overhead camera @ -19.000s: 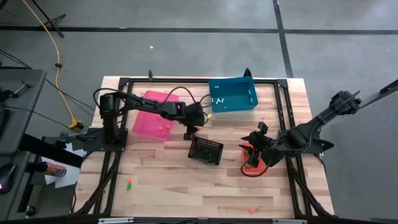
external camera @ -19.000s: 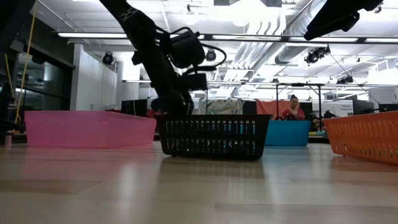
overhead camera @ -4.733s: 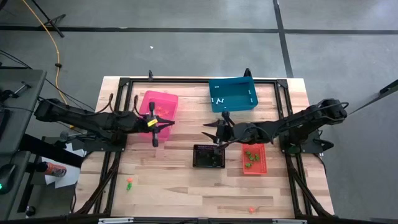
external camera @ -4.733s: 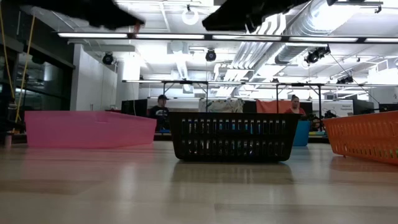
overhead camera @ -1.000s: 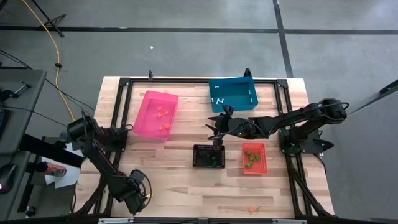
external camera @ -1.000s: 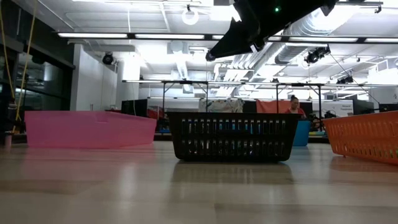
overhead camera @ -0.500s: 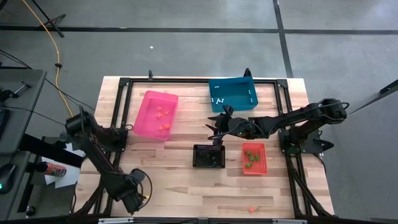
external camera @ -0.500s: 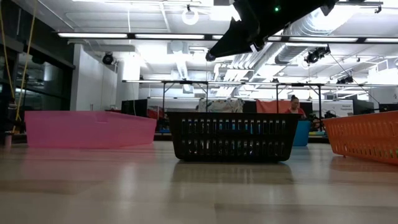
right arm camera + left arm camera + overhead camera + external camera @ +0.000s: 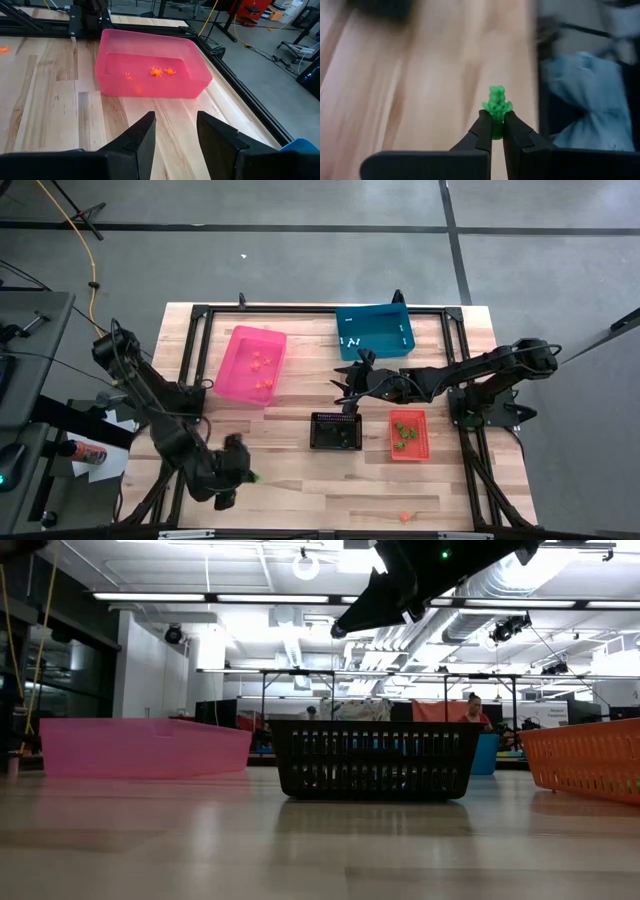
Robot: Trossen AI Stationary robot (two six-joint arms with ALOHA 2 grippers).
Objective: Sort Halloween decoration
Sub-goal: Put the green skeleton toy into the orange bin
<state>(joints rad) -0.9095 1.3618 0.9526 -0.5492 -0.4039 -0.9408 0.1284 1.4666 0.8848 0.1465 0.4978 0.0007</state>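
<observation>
The left arm reaches down the table's left side toward its front edge, its left gripper (image 9: 493, 131) pinched tight on a small green trinket (image 9: 496, 104). The right arm stretches from its base on the right across to mid-table, held above the surface, its right gripper (image 9: 175, 131) with fingers apart and nothing between them

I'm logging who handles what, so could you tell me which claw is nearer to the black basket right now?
The right claw is nearer: it hovers just behind the black basket. The left claw is farther off, near the table's front-left, shut on a green trinket.
</observation>
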